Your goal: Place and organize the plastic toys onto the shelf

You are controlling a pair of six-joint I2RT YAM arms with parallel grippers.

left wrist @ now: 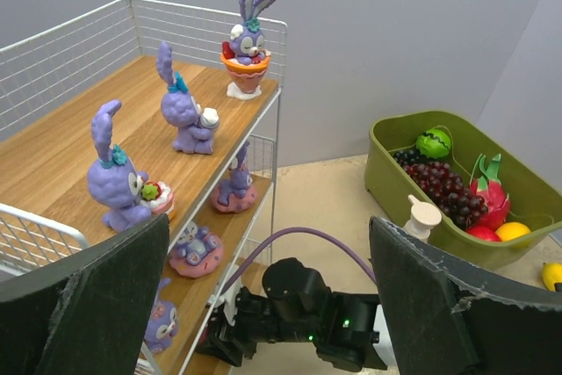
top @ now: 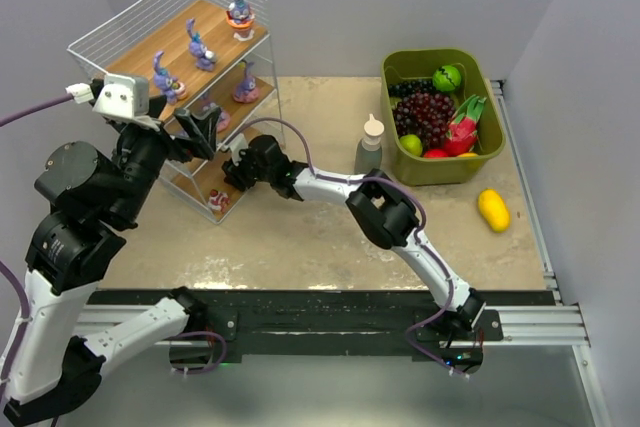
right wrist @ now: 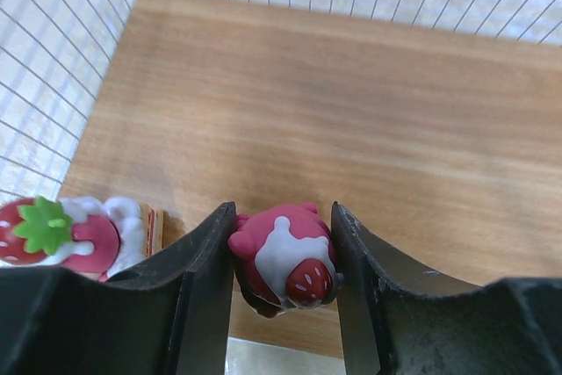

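Progress looks well advanced. Three purple bunnies stand along the top board of the shelf: a bunny in an orange cup at the far corner, a bunny with a blue bow midway, and a bunny beside a small cake nearest the left wrist camera. On the middle board sit a bunny on a pink base and a low pink-based figure. A further purple figure shows lower down, half hidden by a finger, so I cannot tell which board carries it. A strawberry cake piece lies on the bottom board by the wire side wall.

The right end effector reaches into the bottom tier, clamped on a red-and-white strawberry toy just beside that cake piece, near the board's front edge. Whether the toy touches the wood cannot be told. The left end effector hovers in front of the shelf with its fingers wide apart, holding nothing.

I see no figurine lying loose on the worktop in the overhead view. A bottle, a yellow fruit and the green bin of fruit are no part of the job. So the gripped toy is probably the last one. What seems left is to set it down, let go, draw the arm out, and perhaps even up the spacing.
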